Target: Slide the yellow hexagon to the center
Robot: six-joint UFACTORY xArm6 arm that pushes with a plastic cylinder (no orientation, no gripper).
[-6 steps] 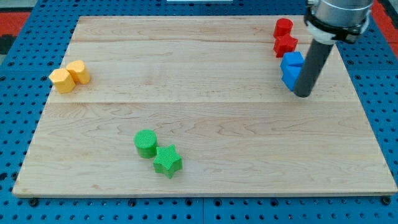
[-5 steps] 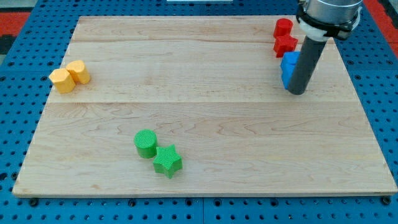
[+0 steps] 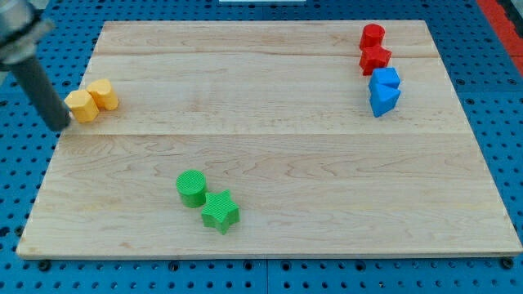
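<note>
Hovering just left of the yellow hexagon (image 3: 81, 106), my tip (image 3: 59, 126).

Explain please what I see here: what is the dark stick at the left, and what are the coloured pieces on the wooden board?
One camera looks down on a wooden board. The dark stick is a robot arm's rod; my tip rests at the view's left, just left of the yellow hexagon. A second yellow block touches that hexagon. Near the bottom lie a green cylinder and green star. At top right sit two red blocks and two blue blocks. Nothing is held; the rod only pushes.
</note>
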